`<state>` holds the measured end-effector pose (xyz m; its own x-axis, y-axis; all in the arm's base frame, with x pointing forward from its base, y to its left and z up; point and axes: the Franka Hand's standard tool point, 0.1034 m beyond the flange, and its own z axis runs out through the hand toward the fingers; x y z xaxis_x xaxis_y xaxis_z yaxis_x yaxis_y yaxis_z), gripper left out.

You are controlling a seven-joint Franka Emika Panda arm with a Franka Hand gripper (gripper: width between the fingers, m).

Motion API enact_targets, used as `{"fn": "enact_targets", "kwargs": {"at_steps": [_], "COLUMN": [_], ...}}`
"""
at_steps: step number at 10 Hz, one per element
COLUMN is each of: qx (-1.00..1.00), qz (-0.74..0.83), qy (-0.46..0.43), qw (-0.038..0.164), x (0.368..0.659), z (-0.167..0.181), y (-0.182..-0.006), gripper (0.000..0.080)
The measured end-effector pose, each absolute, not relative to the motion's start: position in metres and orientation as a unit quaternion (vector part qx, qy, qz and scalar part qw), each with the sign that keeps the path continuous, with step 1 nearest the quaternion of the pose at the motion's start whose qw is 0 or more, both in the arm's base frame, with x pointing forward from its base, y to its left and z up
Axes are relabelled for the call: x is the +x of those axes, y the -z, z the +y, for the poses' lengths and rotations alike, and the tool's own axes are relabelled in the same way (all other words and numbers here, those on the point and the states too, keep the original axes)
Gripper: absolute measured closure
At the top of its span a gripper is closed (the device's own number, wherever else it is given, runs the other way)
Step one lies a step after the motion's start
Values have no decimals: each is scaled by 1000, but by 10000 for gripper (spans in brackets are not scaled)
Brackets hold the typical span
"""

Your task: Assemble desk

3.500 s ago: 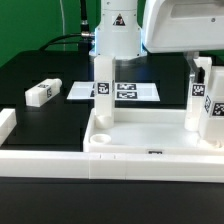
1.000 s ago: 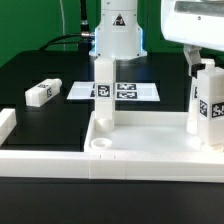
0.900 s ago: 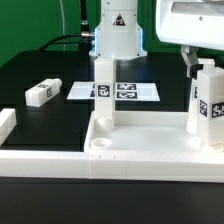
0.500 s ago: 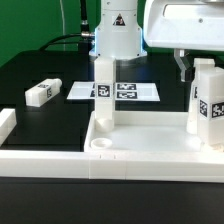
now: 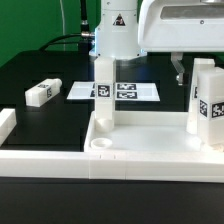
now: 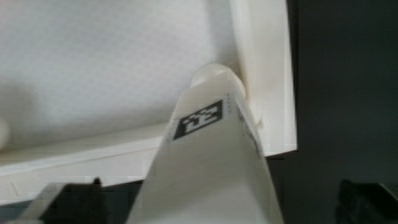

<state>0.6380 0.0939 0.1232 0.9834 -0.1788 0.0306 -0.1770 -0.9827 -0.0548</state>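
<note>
**Claw spread around a standing leg; the last leg lies apart**

The tabletop (image 5: 150, 136) lies rim up at the front of the black table (image 5: 40, 60). One far leg (image 5: 103, 88) stands in it on the exterior view's left, and two more stand on the exterior view's right. In the wrist view the gripper (image 6: 214, 198) hangs over a corner leg (image 6: 210, 150). The jaws are spread wide, one on each side of it, and I see a gap on both sides, so nothing is pinched.

I judge that the step in hand concerns this corner leg, though I cannot tell whether to grasp it or to leave it. The loose leg (image 5: 42, 93) lies well apart, beside the marker board (image 5: 128, 91), and the near empty socket (image 5: 100, 146) has none. If the corner leg sits firm, the next move calls for a straight lift, so the fingers do not knock it, and then a travel to the loose leg.
</note>
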Motion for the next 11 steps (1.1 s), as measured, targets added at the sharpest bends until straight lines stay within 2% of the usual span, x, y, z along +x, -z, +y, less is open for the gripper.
{"fn": "enact_targets", "kwargs": {"at_steps": [3,4,5,6,7,11], "qx": [-1000,-1000,-1000,-999,-999,-996], "qz": [9,7,7,8,9,88], "qy": [20,23,23,23,23,22], "qw": [19,20,20,20,20,23], "x": [638,639,639,639,639,639], "z": [90,94,94,93,93,93], "y": [-123,-123,-123,-123,-123,-123], "gripper": [151,303,303,440,509,509]}}
